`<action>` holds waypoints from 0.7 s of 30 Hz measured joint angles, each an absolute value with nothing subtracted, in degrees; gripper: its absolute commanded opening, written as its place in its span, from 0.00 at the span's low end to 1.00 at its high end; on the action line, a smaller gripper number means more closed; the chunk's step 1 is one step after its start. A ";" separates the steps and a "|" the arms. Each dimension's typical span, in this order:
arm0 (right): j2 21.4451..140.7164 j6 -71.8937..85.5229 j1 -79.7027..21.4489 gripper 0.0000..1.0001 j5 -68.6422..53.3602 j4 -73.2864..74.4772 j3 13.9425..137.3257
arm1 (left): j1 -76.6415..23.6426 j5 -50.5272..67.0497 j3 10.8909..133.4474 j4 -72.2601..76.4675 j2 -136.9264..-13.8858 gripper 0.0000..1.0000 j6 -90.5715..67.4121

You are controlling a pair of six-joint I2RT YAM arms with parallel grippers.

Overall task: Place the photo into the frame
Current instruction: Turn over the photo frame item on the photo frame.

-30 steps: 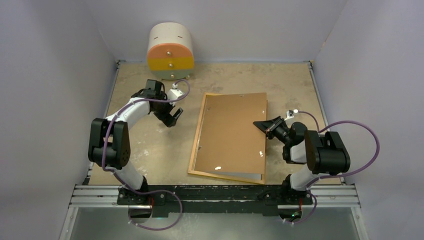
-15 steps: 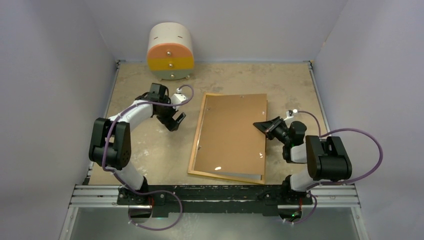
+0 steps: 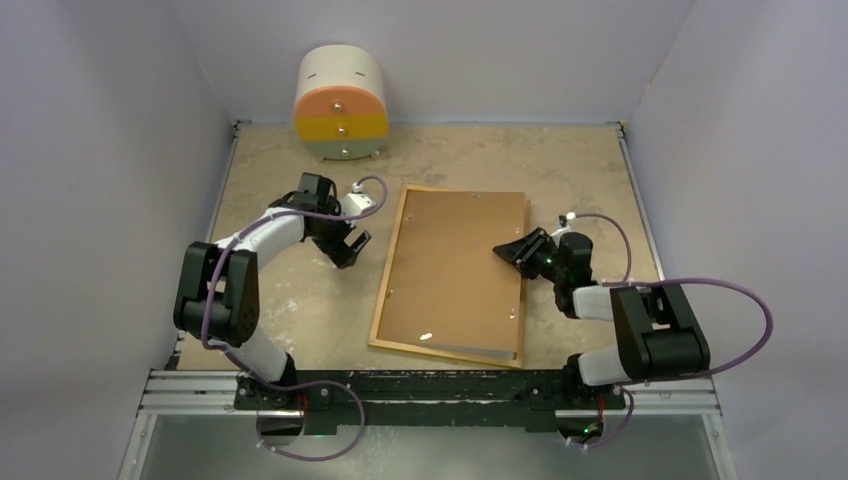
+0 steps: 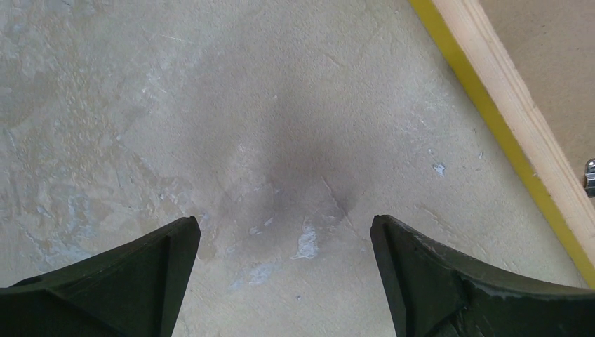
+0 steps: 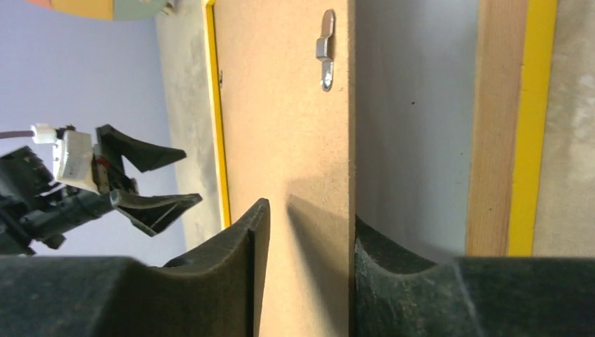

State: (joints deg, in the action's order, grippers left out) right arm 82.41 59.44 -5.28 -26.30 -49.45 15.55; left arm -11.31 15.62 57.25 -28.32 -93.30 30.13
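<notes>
The frame (image 3: 388, 265) lies face down mid-table, its wood-coloured back up and yellow edges showing in the left wrist view (image 4: 516, 133) and right wrist view (image 5: 495, 126). The brown backing board (image 3: 455, 265) lies on it. The photo's white back (image 5: 414, 105) shows beside the backing's right edge, and as a strip at the near end (image 3: 480, 349). My right gripper (image 3: 508, 249) is partly open, its jaws (image 5: 310, 210) straddling that raised right edge of the backing (image 5: 281, 105), one finger above, one beneath. My left gripper (image 3: 350, 248) is open and empty (image 4: 285, 228) over bare table, left of the frame.
A round drawer unit (image 3: 340, 100) with orange, yellow and green fronts stands at the back left. A metal turn clip (image 5: 325, 49) sits on the backing near its right edge. Walls close the table on three sides. The left gripper shows in the right wrist view (image 5: 151, 182).
My right gripper has moved left, and the backing and frame have slid a little left with it. My left gripper has shifted slightly nearer the frame's left edge.
</notes>
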 measured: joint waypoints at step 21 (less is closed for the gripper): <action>75.90 42.19 -18.61 0.99 0.21 -6.11 35.81 | -11.33 15.97 57.52 -29.56 -92.55 1.00 31.05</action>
State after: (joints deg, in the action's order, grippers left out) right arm 75.90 42.19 -18.61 0.21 -6.11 35.81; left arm -11.33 15.97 57.52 -29.56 -92.55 31.05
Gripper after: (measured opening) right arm 0.987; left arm 0.996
